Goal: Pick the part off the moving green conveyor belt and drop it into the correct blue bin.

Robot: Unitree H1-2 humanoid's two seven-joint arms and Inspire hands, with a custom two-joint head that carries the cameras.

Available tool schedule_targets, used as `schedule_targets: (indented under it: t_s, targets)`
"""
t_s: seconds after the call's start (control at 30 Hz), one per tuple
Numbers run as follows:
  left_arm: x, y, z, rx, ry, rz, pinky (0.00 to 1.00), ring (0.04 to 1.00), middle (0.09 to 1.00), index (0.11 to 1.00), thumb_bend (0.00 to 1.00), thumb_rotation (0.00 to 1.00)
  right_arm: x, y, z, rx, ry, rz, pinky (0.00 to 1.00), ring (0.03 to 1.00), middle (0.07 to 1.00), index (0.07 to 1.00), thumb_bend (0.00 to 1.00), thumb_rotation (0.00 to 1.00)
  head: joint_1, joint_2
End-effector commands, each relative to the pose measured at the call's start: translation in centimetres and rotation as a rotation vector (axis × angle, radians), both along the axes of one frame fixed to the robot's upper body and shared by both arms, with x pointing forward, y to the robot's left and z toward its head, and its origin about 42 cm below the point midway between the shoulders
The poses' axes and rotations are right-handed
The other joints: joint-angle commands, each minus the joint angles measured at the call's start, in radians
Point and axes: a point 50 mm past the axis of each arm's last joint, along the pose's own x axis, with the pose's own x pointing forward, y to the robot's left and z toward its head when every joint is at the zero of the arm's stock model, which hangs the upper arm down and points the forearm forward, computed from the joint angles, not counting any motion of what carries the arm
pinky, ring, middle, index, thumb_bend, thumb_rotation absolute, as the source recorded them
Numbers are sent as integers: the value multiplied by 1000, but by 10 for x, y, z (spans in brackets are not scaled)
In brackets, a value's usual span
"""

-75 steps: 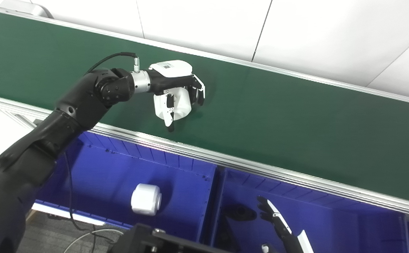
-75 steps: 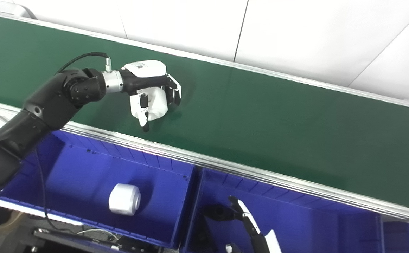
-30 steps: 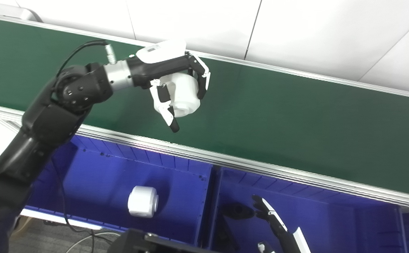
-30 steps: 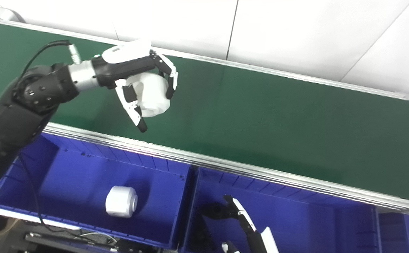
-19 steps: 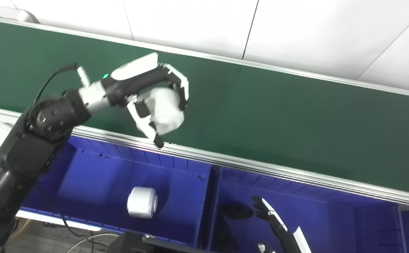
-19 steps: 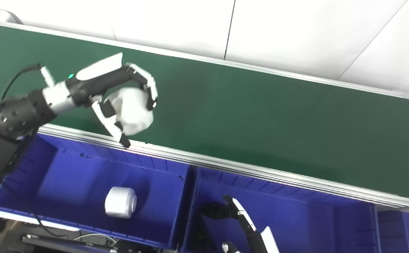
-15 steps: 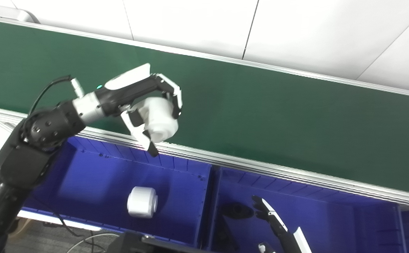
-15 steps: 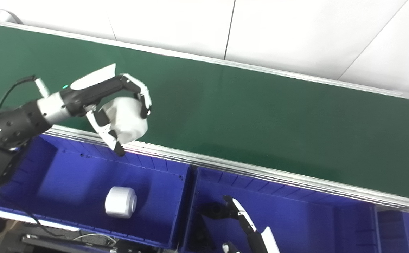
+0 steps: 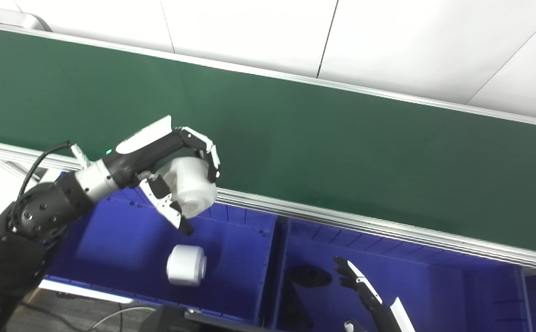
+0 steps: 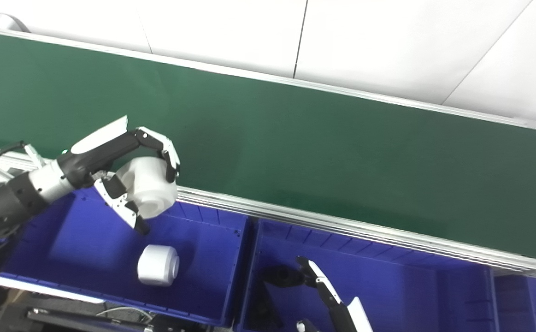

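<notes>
My left hand [image 9: 171, 170] is shut on a white cylindrical part [image 9: 189, 186] and holds it in the air over the far edge of the left blue bin [image 9: 111, 240], just in front of the conveyor's near rail. A second white cylindrical part [image 9: 186, 265] lies on that bin's floor. The green conveyor belt [image 9: 341, 147] carries nothing in view. My right hand [image 9: 364, 293] sits low over the middle blue bin [image 9: 415, 286] with its fingers apart, holding nothing.
A black part [image 9: 311, 276] lies in the middle bin beside my right hand. The aluminium rail [image 9: 341, 219] runs between belt and bins. A divider wall [image 9: 279, 272] separates the two bins. A white wall stands behind the belt.
My left hand lifted the white part off the belt, then carried it toward me and down over the rail to above the left bin. The right hand stayed put. The camera shifted slightly.
</notes>
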Motion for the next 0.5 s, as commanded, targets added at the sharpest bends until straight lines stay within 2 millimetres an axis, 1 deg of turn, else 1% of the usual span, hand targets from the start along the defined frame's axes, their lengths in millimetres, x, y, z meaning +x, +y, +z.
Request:
schedule_targets:
  t_s: [0.0,0.13,0.2,0.27,0.43,0.47]
  targets:
    - [-5,6,3,-37,-27,22,198,431,493,353,499,0,-1,0,11,35,-53,12,844,904,940,927,623,1000,1,4]
    - [-16,8,-11,-52,-10,48,201,429,496,364,499,0,0,-1,11,33,-54,13,846,903,940,923,627,1000,3,6]
    - [-22,8,-19,-100,6,68,199,428,496,379,499,0,1,-1,12,29,-57,16,846,902,939,924,628,1000,6,13]
    - [-27,7,-27,-143,27,87,192,425,499,394,498,0,2,-2,13,27,-60,19,846,902,939,925,622,1000,10,16]
    - [-39,1,-39,-175,63,106,203,425,498,397,498,0,3,-4,14,37,-57,19,850,904,938,924,620,1000,17,23]
    - [-42,-2,-44,-184,77,111,205,426,497,398,498,0,3,-4,14,40,-59,20,850,905,938,924,620,1000,18,23]
